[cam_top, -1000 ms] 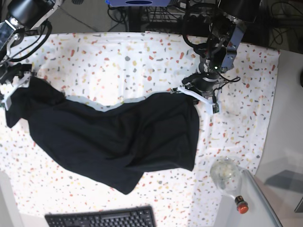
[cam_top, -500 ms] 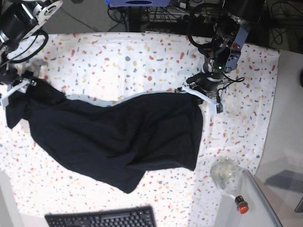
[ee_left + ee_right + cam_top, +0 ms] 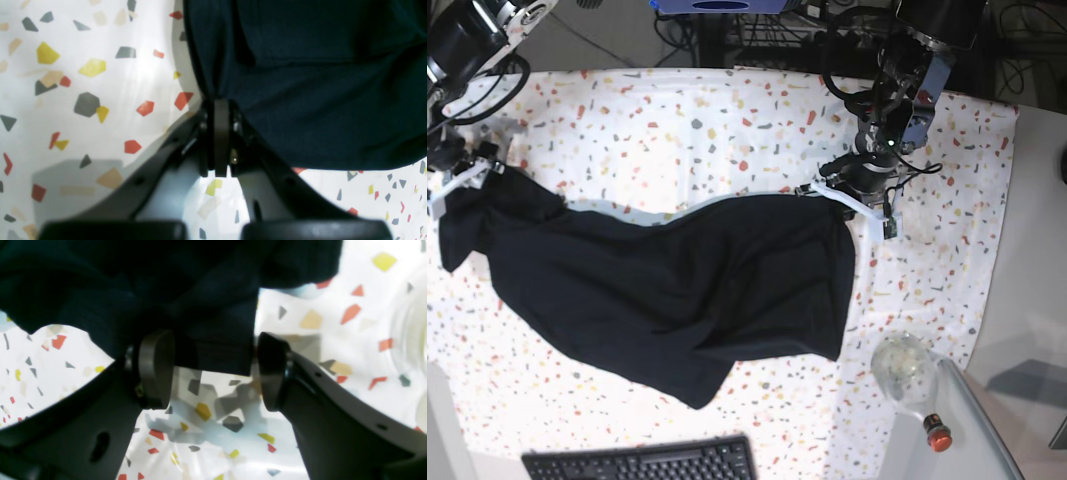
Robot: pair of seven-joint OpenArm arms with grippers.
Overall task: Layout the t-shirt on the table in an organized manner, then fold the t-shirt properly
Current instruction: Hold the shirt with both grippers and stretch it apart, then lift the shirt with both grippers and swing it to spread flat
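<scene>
The black t-shirt [image 3: 677, 290] lies spread and creased across the speckled table [image 3: 677, 130], stretched between both arms. My left gripper [image 3: 855, 200] is at the shirt's far right corner; in the left wrist view this gripper [image 3: 221, 106] is shut on the edge of the t-shirt [image 3: 317, 100]. My right gripper [image 3: 457, 178] is open around the shirt's left end, which lies bunched. In the right wrist view a flap of the t-shirt [image 3: 166, 290] lies on the table between the open pads [image 3: 156, 370] of that gripper [image 3: 213, 371].
A black keyboard [image 3: 642, 462] lies at the near edge. A clear glass jar [image 3: 905, 368] and a small red-capped object [image 3: 937, 432] stand at the near right, beside the plain grey side surface [image 3: 1027, 300]. Cables and equipment sit behind the table's far edge.
My right gripper has moved down a little at the shirt's left end. The left gripper has shifted slightly to the right. The far hem looks straighter.
</scene>
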